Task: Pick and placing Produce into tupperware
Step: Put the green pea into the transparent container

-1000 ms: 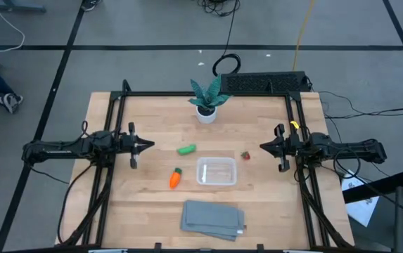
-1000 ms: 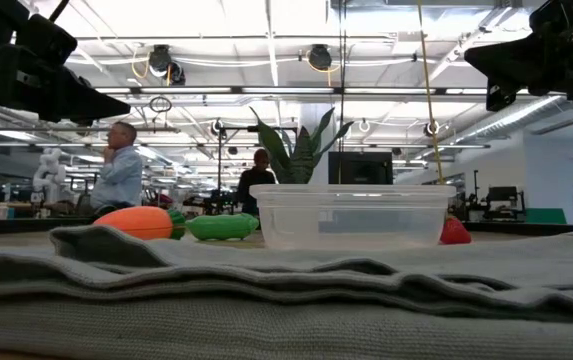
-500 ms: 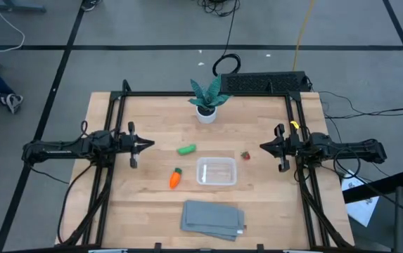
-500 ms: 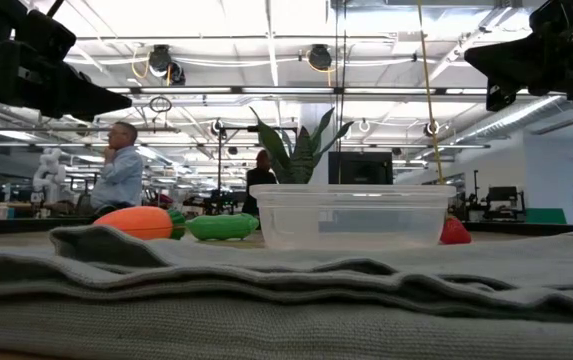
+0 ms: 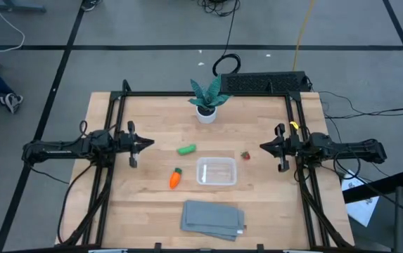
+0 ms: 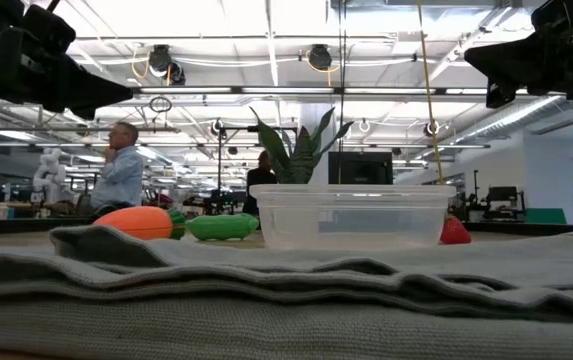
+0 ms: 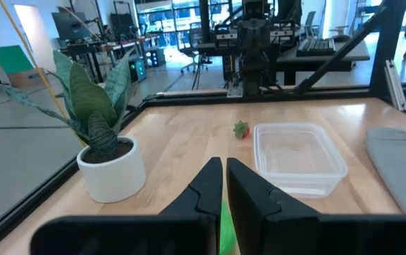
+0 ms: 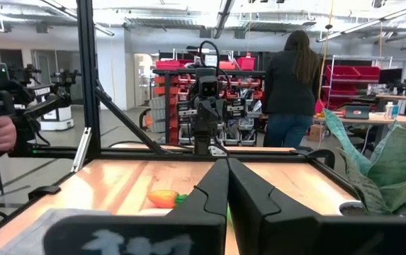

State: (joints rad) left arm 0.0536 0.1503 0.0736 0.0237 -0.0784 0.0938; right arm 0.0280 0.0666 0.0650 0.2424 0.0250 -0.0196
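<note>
The green pod [image 5: 186, 149], the orange carrot [image 5: 175, 178] and the tiny red berry [image 5: 245, 155] lie on the wooden table around the clear tupperware [image 5: 216, 171], which holds nothing. My left gripper [image 5: 150, 145] hovers shut near the table's left side, pointing at the pod. My right gripper [image 5: 262, 146] hovers shut near the right side, just right of the berry. In the low view the carrot [image 6: 141, 222], pod [image 6: 221, 227] and berry [image 6: 454, 231] flank the tupperware [image 6: 351, 215]. The left wrist view shows the berry [image 7: 241, 129] beside the tupperware [image 7: 298, 156].
A teal-leaved plant in a white pot [image 5: 206, 102] stands at the table's far edge. A folded grey cloth [image 5: 213, 218] lies near the near edge, below the tupperware. Black frame rails run along the table's left and right sides. People stand in the room beyond.
In the low view my left gripper has risen a little; nothing on the table has moved.
</note>
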